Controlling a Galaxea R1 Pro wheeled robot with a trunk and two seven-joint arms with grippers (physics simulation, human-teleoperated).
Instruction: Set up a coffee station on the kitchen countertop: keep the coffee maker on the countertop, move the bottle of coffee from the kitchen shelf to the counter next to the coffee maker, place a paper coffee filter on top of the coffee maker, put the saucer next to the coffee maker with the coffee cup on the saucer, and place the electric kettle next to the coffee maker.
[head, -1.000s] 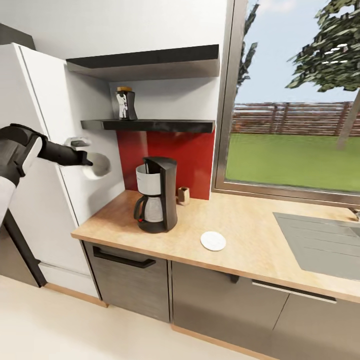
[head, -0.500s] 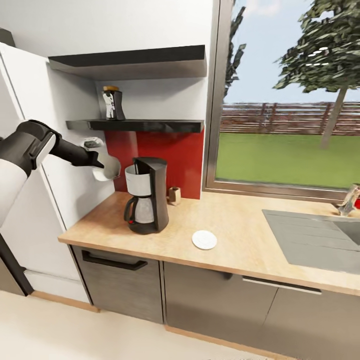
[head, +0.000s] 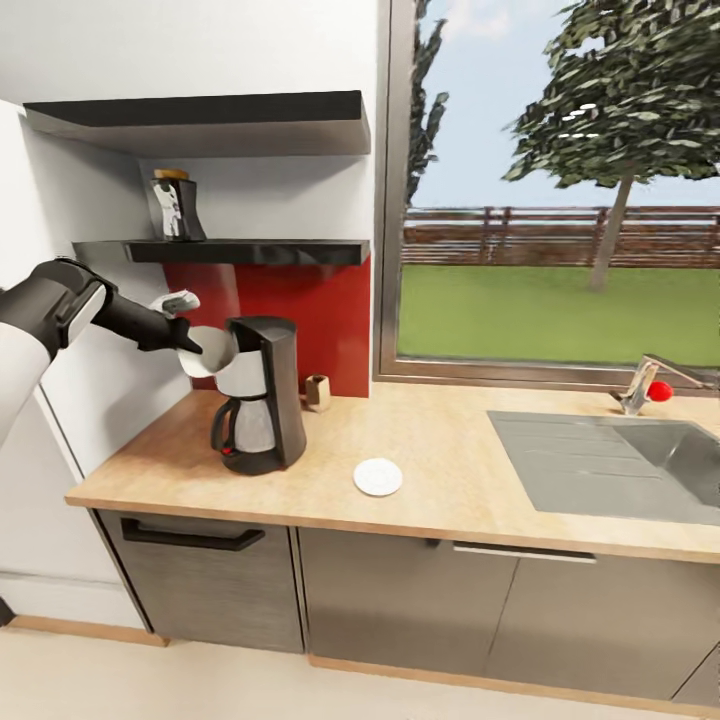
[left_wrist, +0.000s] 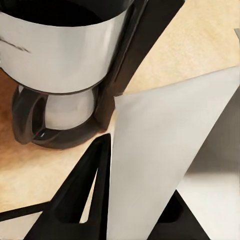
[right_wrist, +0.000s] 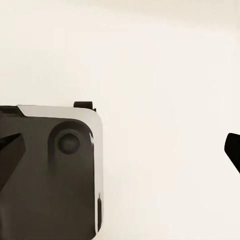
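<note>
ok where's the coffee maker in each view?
Head view: coffee maker stands at the counter's left end, below the shelf, with the left gripper holding the paper filter by its top.
Left wrist view: coffee maker seen close, beyond the filter.
Right wrist view: not in it.
Shared landmark: the filter, seen in the head and left wrist views.

Left claw (head: 188, 338) (gripping paper filter (head: 208, 350)) reached the coffee maker (head: 256, 394).

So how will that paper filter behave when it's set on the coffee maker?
The paper filter in the left gripper looks thin and light, so it probably bends easily. Laid loosely on the coffee maker, it could slide off.
</note>
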